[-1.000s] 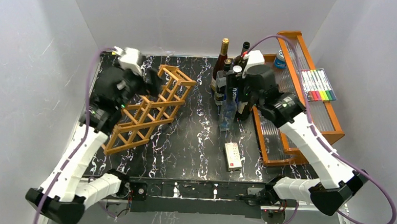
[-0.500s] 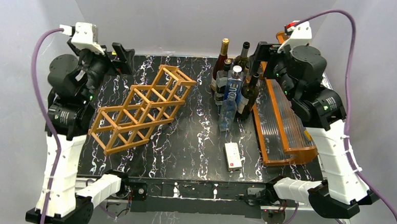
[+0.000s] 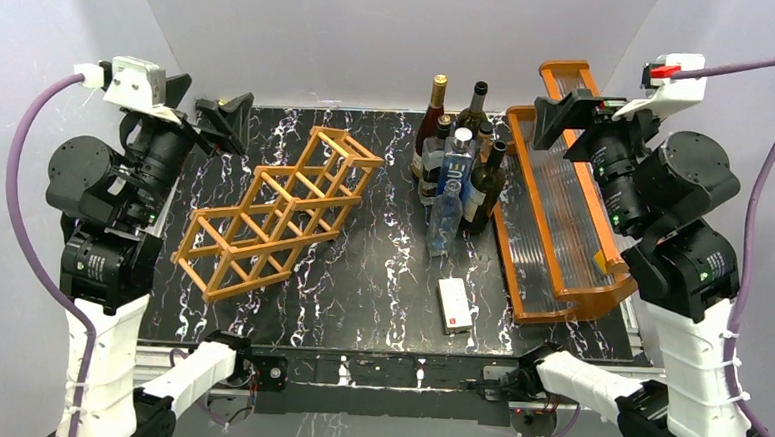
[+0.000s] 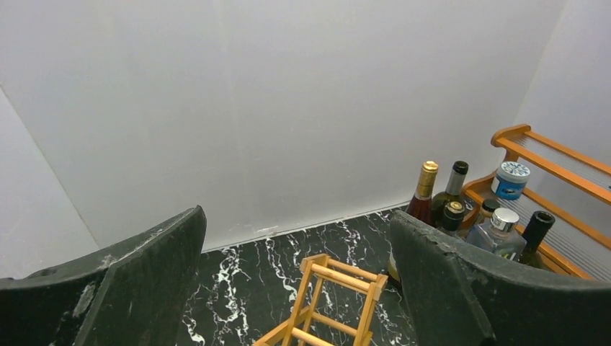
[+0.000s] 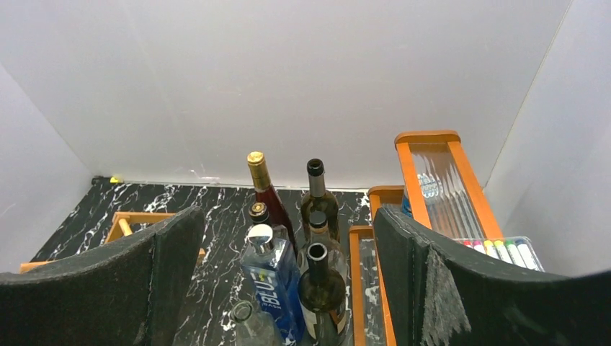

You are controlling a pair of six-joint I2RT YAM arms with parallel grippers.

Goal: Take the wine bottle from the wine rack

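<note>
The wine rack (image 3: 274, 213), an orange-brown wooden lattice, lies slantwise on the black marble table; I see no bottle in its cells. Its far end shows in the left wrist view (image 4: 339, 299) and its corner in the right wrist view (image 5: 133, 220). Several bottles stand in a cluster right of it: a dark wine bottle (image 3: 483, 188) (image 5: 320, 285), a blue square bottle (image 3: 457, 162) (image 5: 272, 277) and a gold-capped bottle (image 3: 432, 116). My left gripper (image 3: 201, 107) (image 4: 299, 288) is open and empty, high and left of the rack's far end. My right gripper (image 3: 579, 123) (image 5: 284, 281) is open and empty, high and right of the cluster.
An orange-brown tiered tray (image 3: 564, 218) with ribbed clear panels stands along the right side. A white remote-like device (image 3: 454, 304) lies near the front. A marker set (image 5: 504, 249) and a blue-lidded jar (image 4: 509, 179) rest on the tray. White walls enclose the table.
Both arms have risen and swung outward. The left gripper left the rack's far end; the right gripper left the bottle cluster, which stays standing. The rack has not moved in the last half second.
</note>
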